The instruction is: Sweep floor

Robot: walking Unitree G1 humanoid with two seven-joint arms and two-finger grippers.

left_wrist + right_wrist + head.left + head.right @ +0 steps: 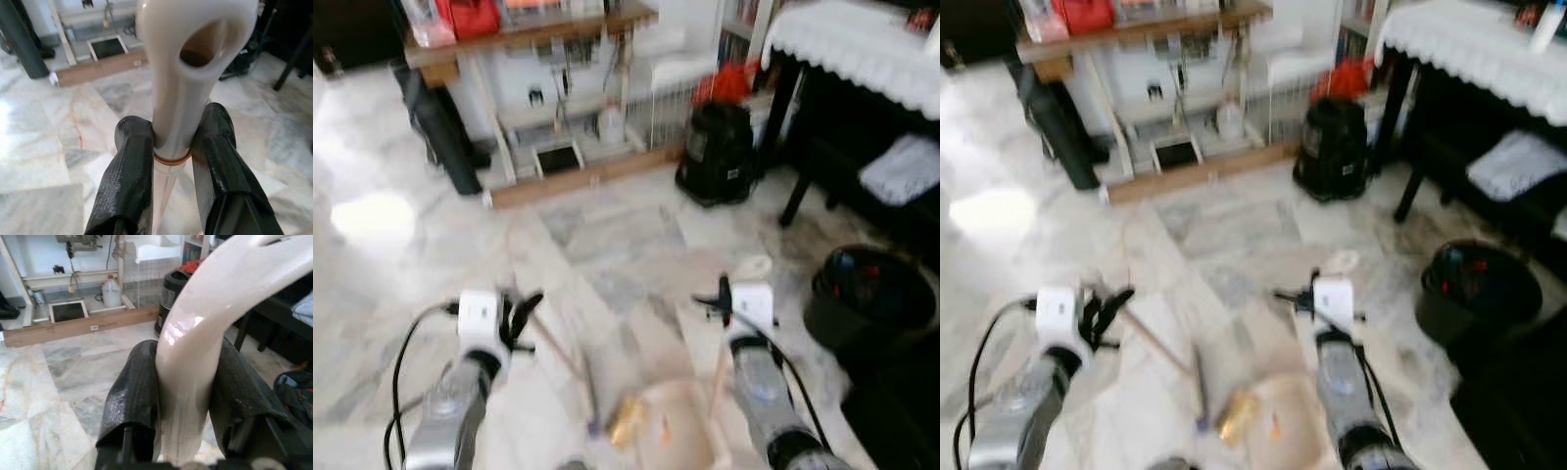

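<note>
A lived-in room of a home, with household clutter along the walls.

The floor (pixel 607 245) is polished pale marble tile with grey and tan veining, as in a house. Against the far wall stands a wooden-topped sewing machine table loaded with red and white bags and boxes, with cables hanging under it and a white plastic jug (pixel 610 124) on its low board. A black rolled mat (pixel 440 127) leans beside it. To the right are a white wire rack (pixel 671 108), a black appliance (pixel 717 152) on the floor, a dark table under a white lace cloth (pixel 862 44), and a black bin (pixel 871 294).
</note>
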